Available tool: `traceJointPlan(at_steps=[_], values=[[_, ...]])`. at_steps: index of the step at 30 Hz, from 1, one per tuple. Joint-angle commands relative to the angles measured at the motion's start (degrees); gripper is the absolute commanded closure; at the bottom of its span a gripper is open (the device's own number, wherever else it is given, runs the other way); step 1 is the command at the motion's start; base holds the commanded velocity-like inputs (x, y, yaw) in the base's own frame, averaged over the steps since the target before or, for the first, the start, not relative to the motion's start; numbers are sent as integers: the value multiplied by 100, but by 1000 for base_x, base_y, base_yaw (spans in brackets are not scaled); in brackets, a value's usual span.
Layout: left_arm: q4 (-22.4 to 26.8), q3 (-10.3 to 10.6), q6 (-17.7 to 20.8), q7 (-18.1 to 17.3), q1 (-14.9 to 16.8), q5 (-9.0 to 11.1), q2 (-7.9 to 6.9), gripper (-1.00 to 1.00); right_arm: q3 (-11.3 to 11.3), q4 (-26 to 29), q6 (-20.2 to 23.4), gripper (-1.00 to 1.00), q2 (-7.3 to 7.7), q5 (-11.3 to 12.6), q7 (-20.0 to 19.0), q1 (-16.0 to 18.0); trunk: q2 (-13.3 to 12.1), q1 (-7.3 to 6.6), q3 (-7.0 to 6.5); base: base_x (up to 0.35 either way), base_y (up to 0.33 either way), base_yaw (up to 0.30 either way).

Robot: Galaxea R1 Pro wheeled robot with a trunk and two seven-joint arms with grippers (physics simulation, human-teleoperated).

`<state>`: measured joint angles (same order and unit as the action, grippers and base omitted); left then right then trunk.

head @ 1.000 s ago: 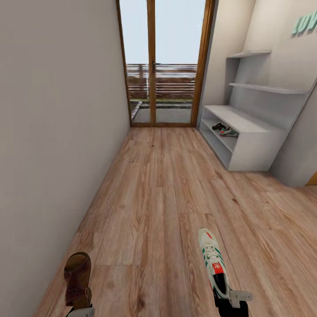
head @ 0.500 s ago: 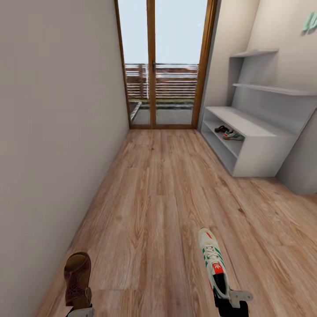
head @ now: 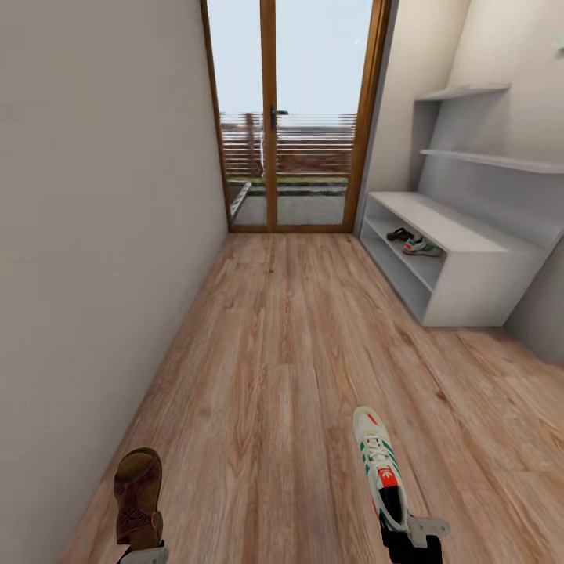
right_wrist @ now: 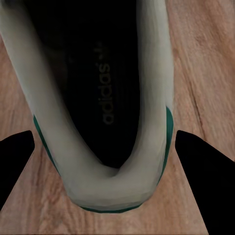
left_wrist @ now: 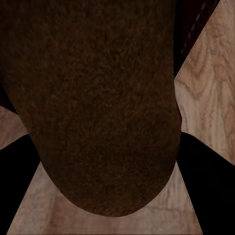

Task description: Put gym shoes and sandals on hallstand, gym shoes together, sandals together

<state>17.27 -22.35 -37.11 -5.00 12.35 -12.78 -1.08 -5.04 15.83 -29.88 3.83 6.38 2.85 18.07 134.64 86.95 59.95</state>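
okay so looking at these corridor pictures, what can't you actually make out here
- Left gripper: head view, cut off by the bottom edge; its grip on the brown leather sandal is unclear.
- Right gripper: head view, partly cut off below the white green-striped sneaker.
- Shoes on the pale grey rack: the dark one is too small to identify.

The right gripper [head: 413, 540] is black with a pale grey piece. The left gripper [head: 145, 554] shows pale grey. Fingers [right_wrist: 200, 171] look black.
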Motion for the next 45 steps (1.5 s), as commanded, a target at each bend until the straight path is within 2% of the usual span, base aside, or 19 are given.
traceJointPlan(at_steps=[1, 45], values=[[-2, -49, -16, -54, 5, -14, 3, 100, -49, -1, -18, 100, 4, 56, 22, 3, 2, 2, 5, 337, 0, 0], [3, -48, -19, -51, -3, -14, 3, 100, -49, -1, -18, 100, 4, 56, 22, 3, 2, 2, 5, 337, 0, 0]])
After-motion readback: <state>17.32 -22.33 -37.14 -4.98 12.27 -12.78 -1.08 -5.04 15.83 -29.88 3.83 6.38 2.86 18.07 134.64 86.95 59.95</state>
